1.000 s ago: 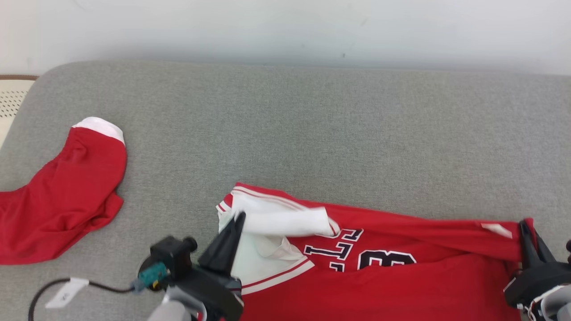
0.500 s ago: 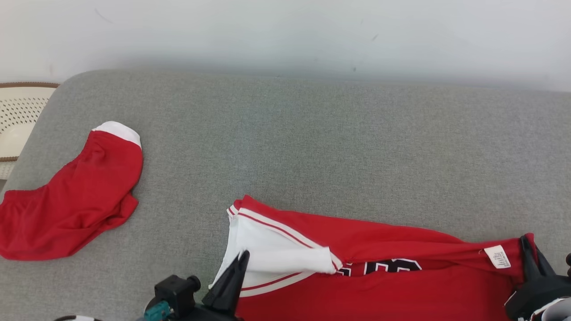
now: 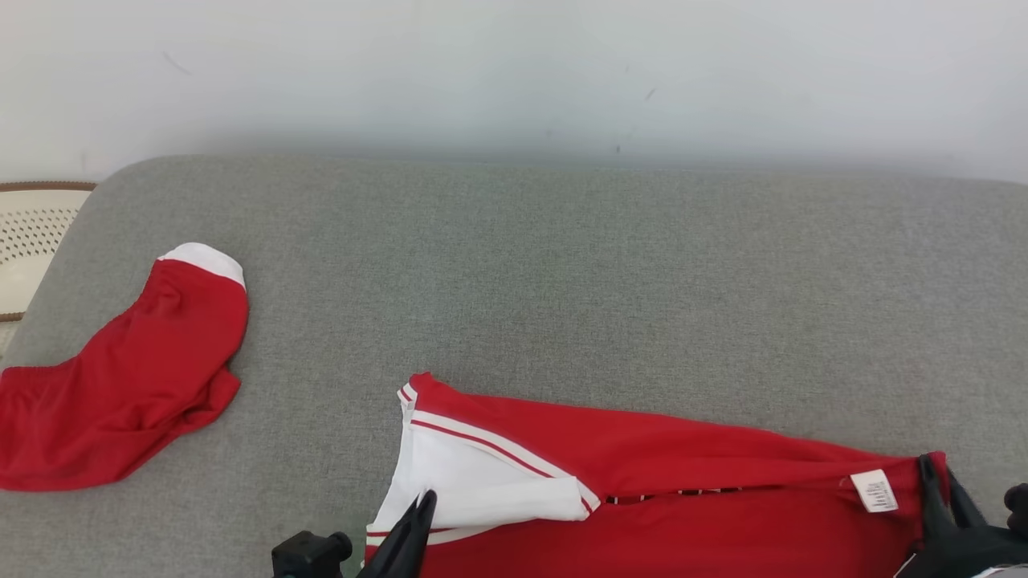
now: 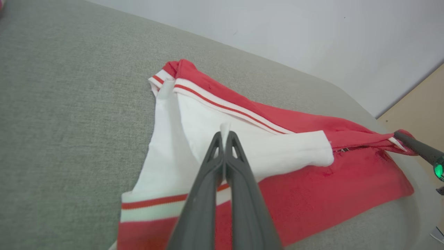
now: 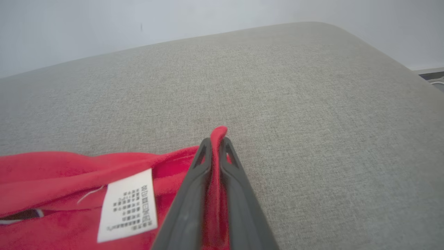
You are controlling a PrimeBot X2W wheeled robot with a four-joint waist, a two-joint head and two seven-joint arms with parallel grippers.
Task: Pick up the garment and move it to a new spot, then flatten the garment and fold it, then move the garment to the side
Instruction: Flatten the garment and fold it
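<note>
1. Grey padded surface [image 3: 562, 281] filled the scene, with its near edge closest to the robot.
2. Nearest, at the bottom of the head view, the left gripper [image 3: 423, 502] had its two dark fingers pressed together on a white fold of the garment [image 3: 683, 482]. The left wrist view showed a small piece of white cloth standing up between the tips of the left gripper [image 4: 224, 133].
3. At the lower right, the right gripper [image 3: 929, 467] was clamped on the red end of the garment. In the right wrist view a red edge came out between the tips of the right gripper [image 5: 215, 140], and the white label [image 5: 126, 205] lay just beside them.
4. The garment lay along the near side of the surface. Its long axis ran from left to right, from one gripper to the other, so each arm held the end nearer to it. Its folded edge was on the far side, away from the robot.
5. I judge that the coming move depends on this line: both arms would need to move together, otherwise the cloth may twist or go slack.
6. Beyond the garment the surface was bare.
7. Farther to the left lay a second red cloth [image 3: 120, 385], well apart from the garment, and behind it a cream perforated basket [image 3: 32, 233].
8. Farthest stood the pale wall [image 3: 514, 64].
</note>
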